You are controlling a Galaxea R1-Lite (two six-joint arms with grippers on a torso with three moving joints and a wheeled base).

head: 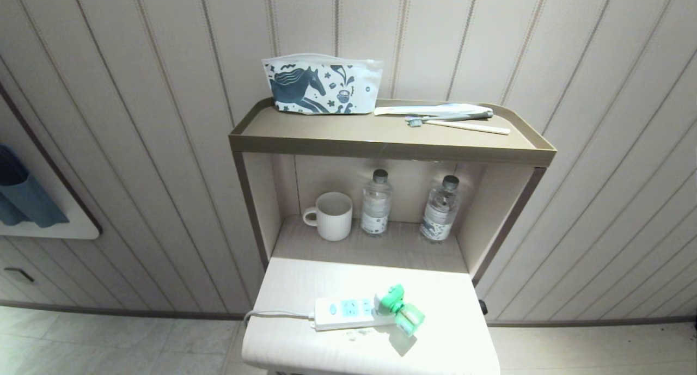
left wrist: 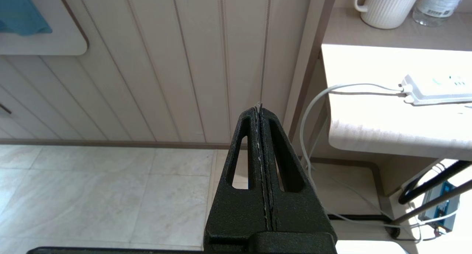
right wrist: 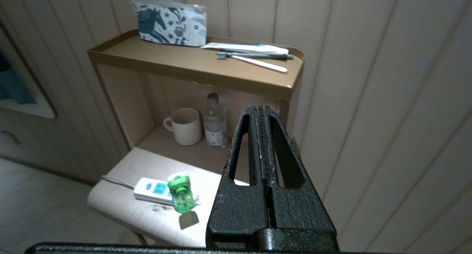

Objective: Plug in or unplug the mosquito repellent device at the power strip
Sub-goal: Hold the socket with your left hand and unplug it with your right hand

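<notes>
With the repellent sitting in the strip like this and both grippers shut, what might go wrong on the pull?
1. The mosquito repellent device is seated at the power strip's end near the surface's front edge; pulling may drag the loose strip off.
2. The right gripper is shut and away from it; it must open first.
3. The device leans sideways, so its liquid bottle could slip.

Both grippers look the same. The left gripper has two black fingers with a rough, grainy surface, each a narrow triangle with a long slot cut through. The right gripper has ribbed inner pads between its fingers.
</notes>
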